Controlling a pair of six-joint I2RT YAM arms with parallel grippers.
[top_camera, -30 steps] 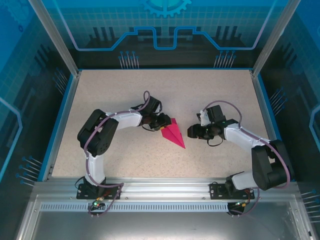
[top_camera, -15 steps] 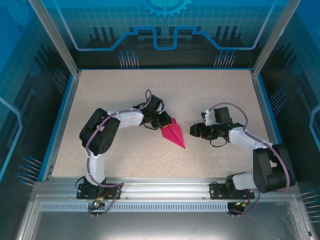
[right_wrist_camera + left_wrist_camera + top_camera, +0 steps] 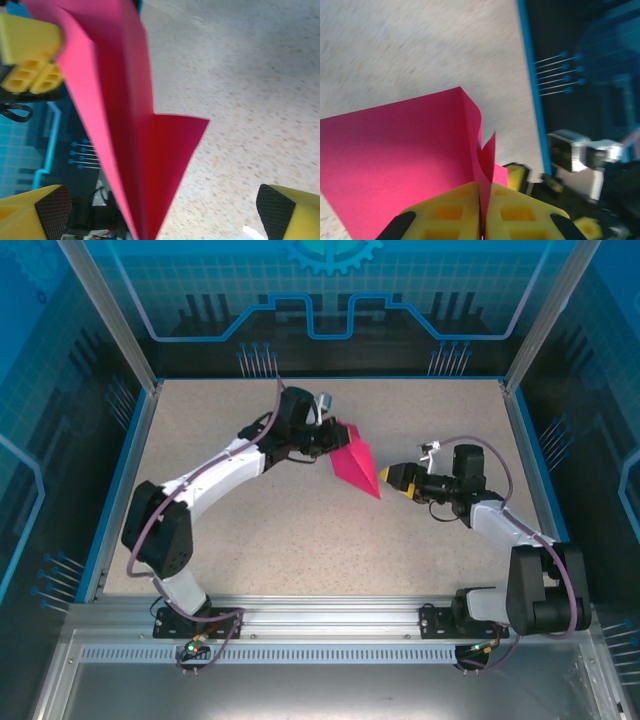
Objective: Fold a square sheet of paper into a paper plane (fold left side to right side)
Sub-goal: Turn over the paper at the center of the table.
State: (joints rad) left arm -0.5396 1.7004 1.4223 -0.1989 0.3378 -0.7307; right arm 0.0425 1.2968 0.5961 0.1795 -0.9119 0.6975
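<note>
Top external view: narrow pointed magenta-pink paper plane, now lifted off the speckled table towards its far edge, is pinched in the closed left gripper. The right gripper, newly spread wide, is held empty beside the tip. Folding is judged complete.

You have one paper plane, a single folded pink piece. You have two arms: one left arm and one right arm. That gives you two grippers, the left gripper and the right gripper, each with two yellow fingers. You have one speckled surface.
</note>
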